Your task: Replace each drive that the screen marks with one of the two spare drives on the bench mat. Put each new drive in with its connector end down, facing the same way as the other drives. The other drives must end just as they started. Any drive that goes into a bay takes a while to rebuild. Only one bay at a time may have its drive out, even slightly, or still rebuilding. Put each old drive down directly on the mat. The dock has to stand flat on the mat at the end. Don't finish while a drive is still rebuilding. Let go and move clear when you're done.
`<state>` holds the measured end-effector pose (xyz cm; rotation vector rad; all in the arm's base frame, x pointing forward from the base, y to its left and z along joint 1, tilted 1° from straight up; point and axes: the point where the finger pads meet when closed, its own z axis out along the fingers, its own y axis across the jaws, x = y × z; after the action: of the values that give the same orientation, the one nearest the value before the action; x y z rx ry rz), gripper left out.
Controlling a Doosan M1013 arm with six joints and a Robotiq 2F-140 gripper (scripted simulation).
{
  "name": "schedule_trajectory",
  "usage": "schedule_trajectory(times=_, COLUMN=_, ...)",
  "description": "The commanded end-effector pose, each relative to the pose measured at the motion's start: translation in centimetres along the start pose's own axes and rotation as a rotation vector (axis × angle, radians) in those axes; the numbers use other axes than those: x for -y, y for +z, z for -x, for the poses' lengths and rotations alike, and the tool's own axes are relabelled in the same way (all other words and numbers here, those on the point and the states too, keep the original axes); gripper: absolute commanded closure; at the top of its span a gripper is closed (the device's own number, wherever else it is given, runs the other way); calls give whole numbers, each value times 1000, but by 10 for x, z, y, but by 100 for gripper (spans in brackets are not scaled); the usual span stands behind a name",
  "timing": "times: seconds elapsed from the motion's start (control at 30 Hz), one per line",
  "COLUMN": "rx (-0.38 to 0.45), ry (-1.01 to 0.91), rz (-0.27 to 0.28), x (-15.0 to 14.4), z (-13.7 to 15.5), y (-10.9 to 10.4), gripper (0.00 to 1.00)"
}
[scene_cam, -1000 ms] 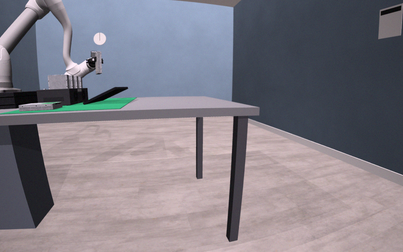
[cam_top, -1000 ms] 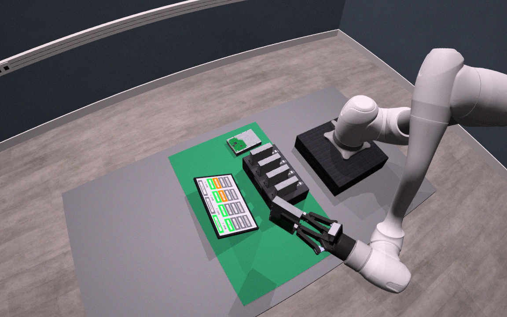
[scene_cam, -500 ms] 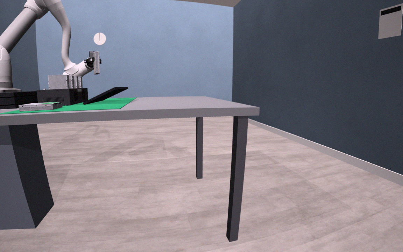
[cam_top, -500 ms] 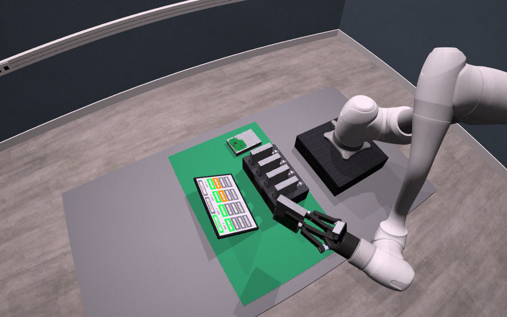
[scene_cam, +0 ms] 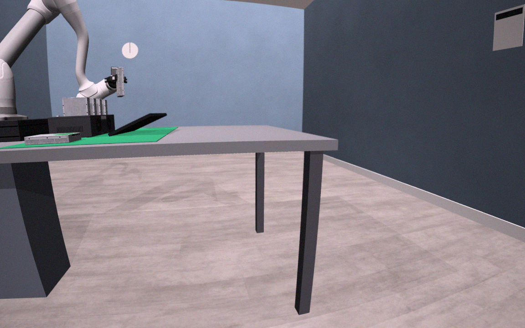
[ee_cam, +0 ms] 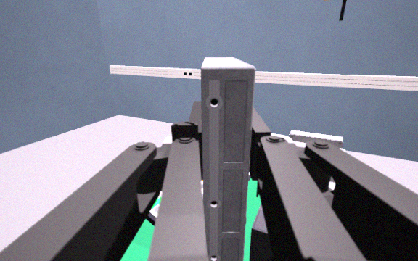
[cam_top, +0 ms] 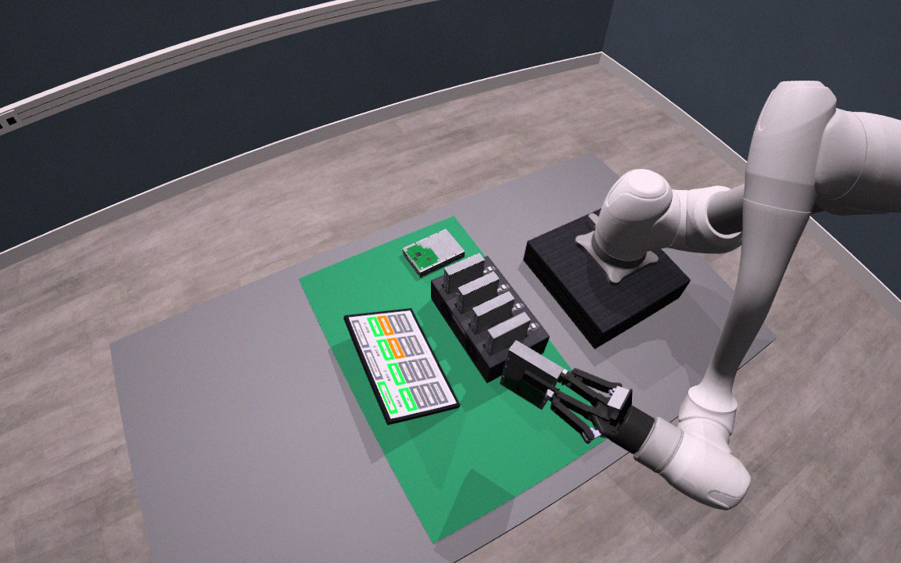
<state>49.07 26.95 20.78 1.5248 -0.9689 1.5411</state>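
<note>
My gripper is shut on a grey drive, held in the air beyond the near end of the black dock. Its narrow side faces the wrist camera; I cannot tell where its connectors are. Several drives stand upright in a row in the dock. One loose drive lies flat on the green mat, its green circuit side up. The screen shows orange boxes in two rows; its text is unreadable.
The screen stands tilted on the mat beside the dock, and its dark back shows in the exterior view. The arm's black base block is on the dock's other side. The grey table extends beyond the mat.
</note>
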Motion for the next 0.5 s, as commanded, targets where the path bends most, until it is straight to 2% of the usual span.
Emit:
schedule_trajectory(times=0.0, rx=0, ry=1, rz=0, x=-3, z=-1, y=-3, gripper=90)
schedule_trajectory(times=0.47, rx=0, ry=1, rz=0, x=-35, z=-1, y=-26, gripper=90)
